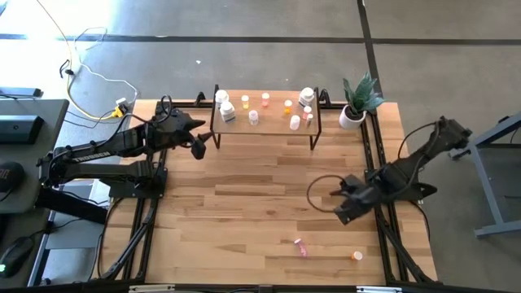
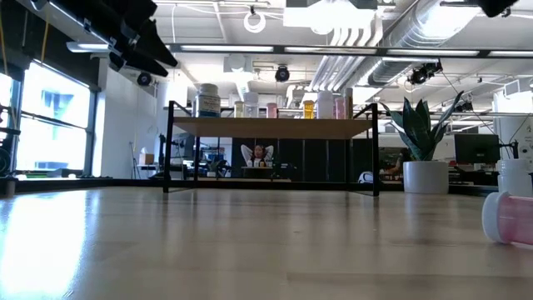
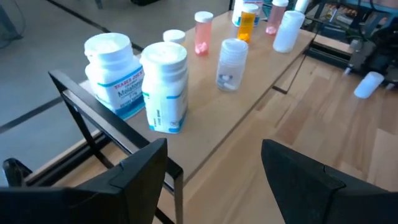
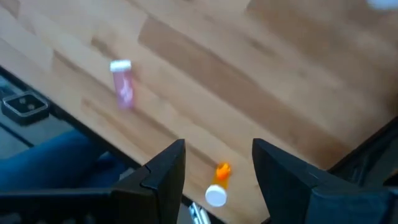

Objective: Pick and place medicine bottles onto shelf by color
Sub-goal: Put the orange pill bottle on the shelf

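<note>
The light-wood shelf (image 1: 264,122) stands at the table's far side and carries several white, orange and pink bottles (image 1: 254,116). My left gripper (image 1: 203,140) is open and empty just off the shelf's left end, above the table; two large white bottles (image 3: 165,87) stand close before it. A pink bottle (image 1: 300,247) and an orange bottle (image 1: 356,255) lie on their sides near the table's near edge. My right gripper (image 1: 342,205) is open and empty above the table's right side; the pink bottle (image 4: 122,84) and the orange bottle (image 4: 219,184) show in the right wrist view.
A white pot with a green plant (image 1: 354,104) stands at the table's far right corner, beside the shelf's right end. Black rails (image 1: 146,228) run along the table's left and right edges. Bare wood lies between the shelf and the fallen bottles.
</note>
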You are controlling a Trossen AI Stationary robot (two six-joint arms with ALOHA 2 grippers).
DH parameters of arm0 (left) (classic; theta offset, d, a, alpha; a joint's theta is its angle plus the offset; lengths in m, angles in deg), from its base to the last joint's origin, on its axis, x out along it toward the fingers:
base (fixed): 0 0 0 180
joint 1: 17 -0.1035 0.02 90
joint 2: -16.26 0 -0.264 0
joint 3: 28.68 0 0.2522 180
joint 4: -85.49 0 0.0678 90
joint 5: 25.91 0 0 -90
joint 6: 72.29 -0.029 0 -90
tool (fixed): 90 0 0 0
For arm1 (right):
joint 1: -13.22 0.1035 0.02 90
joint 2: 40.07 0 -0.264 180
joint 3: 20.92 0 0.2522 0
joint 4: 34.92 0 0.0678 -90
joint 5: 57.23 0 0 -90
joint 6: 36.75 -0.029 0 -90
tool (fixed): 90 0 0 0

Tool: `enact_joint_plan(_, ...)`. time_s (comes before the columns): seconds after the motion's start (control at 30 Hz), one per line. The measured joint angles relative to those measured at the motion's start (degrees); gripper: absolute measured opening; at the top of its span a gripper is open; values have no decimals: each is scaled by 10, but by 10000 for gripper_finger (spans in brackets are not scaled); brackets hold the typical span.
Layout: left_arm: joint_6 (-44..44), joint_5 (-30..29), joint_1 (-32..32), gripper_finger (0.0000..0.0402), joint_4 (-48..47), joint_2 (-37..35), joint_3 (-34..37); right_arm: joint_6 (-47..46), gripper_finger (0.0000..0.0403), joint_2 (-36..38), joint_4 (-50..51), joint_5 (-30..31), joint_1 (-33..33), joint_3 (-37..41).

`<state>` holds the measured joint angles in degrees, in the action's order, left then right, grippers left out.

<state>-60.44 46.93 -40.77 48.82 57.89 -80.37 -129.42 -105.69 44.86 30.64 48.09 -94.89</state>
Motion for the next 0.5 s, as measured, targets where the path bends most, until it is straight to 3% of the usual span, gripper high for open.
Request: enact_joint_plan(0.5,40,0,55,251,0,0,0,-229,177,-44,-161,-30,168,79)
